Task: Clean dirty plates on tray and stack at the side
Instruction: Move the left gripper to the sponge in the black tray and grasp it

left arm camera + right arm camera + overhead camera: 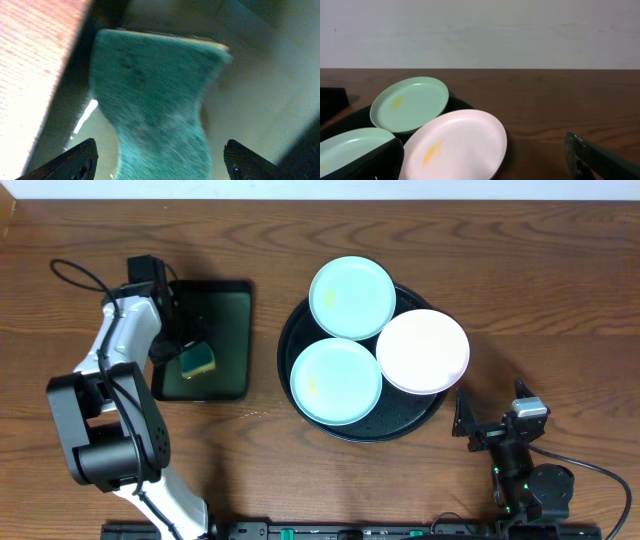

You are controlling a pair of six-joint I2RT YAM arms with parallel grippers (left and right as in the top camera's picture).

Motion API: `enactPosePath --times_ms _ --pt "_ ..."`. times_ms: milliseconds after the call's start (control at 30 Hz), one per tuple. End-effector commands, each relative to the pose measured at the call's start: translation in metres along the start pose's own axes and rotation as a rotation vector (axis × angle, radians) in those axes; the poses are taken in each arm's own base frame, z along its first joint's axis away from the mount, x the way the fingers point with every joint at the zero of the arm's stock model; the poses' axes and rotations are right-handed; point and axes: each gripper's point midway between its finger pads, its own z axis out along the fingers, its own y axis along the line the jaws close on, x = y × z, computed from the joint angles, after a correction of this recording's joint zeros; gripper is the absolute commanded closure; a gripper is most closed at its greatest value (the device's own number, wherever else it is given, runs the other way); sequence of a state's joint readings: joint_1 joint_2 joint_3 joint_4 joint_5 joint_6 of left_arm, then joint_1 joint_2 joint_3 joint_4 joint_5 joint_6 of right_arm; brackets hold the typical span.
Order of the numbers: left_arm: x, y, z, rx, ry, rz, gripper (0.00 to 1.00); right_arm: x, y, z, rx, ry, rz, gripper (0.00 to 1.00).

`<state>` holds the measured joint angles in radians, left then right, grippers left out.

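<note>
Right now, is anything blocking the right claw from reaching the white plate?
Nothing visible does. The open right claw faces the white plate, which sits at the tray's edge, with only the wooden table surface between them.

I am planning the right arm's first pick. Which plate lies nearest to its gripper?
The white plate, the only white one, on the tray's right side by the right gripper; the far mint plate and the near mint plate lie further left.

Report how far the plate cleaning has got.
Done: nothing; all three plates sit on the black tray, yellow smears showing. In hand: the left hand, open, is poised over the sponge in the green tray. Left: grip sponge, wipe each plate, stack them beside.
</note>
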<state>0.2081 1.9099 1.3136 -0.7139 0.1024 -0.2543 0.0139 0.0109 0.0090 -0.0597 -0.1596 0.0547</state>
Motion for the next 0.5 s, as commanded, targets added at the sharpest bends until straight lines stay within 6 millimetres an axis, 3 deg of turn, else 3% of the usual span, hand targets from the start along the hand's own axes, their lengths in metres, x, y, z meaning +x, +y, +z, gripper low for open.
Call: enactPosePath --times_ms 0,167,467 --pt "-0.011 0.011 -0.005 -0.015 -0.028 -0.062 0.19 0.001 -0.002 0.000 0.010 0.000 -0.011 0.01" --pt "-0.010 0.012 -0.004 -0.016 -0.024 -0.066 0.19 0.001 -0.002 0.000 0.010 0.000 -0.011 0.01" --pt "-0.004 -0.003 0.004 0.006 -0.032 -0.028 0.19 0.001 -0.002 0.000 0.010 0.000 -0.011 0.01"
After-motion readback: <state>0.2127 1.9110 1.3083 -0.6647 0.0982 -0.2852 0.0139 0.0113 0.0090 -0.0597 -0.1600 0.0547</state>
